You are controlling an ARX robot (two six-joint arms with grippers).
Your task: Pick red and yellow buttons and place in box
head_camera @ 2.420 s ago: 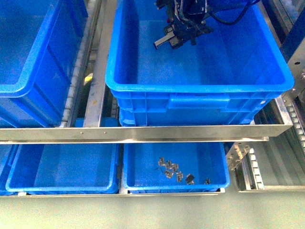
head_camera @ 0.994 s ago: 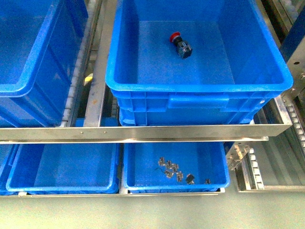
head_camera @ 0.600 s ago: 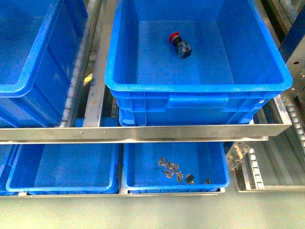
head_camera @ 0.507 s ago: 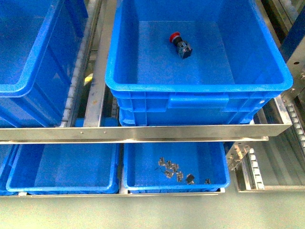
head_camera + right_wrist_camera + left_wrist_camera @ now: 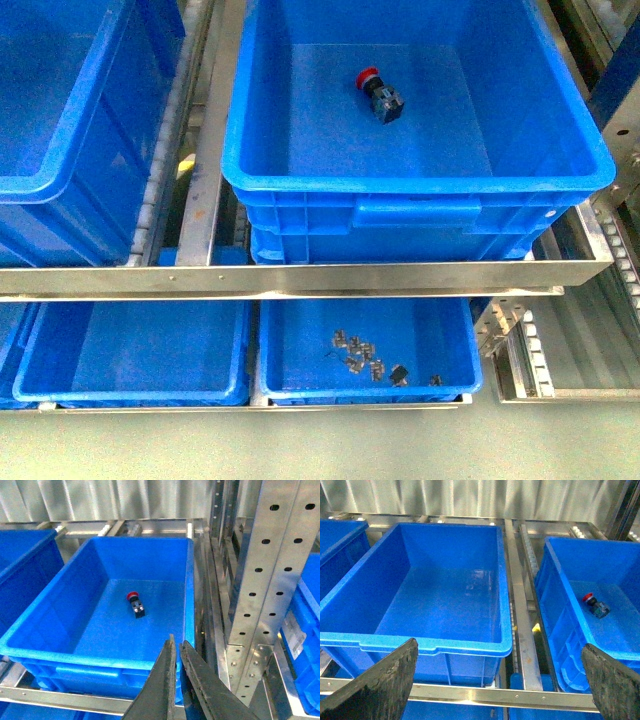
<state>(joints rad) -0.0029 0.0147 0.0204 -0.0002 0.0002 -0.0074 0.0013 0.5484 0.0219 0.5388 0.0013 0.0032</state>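
Observation:
A red button (image 5: 379, 94) with a black body lies on its side on the floor of the box (image 5: 420, 170), towards its far side; it also shows as the red button (image 5: 135, 603) in the box (image 5: 90, 652) and as the red button (image 5: 595, 605) in the box (image 5: 555, 625). No yellow button is in view. My left gripper (image 5: 502, 680) is open, its two dark fingers (image 5: 380, 685) wide apart above the rack in front of the crates, with nothing between them. My right gripper (image 5: 176, 642) is shut and empty, near the box's front right corner. Neither arm shows in the front view.
A second large blue crate (image 5: 70, 130) stands left of the box, with a metal roller rail (image 5: 205, 150) between them. Below the steel shelf bar (image 5: 300, 278) sit two shallow blue trays (image 5: 130, 390); the right tray (image 5: 460, 385) holds several small metal parts (image 5: 360, 355). A perforated steel upright (image 5: 265, 580) stands right of the box.
The arm that hung over the box 2.4 s ago has withdrawn from the front view, and the red button now lies in the box. Over the last second nothing has moved.

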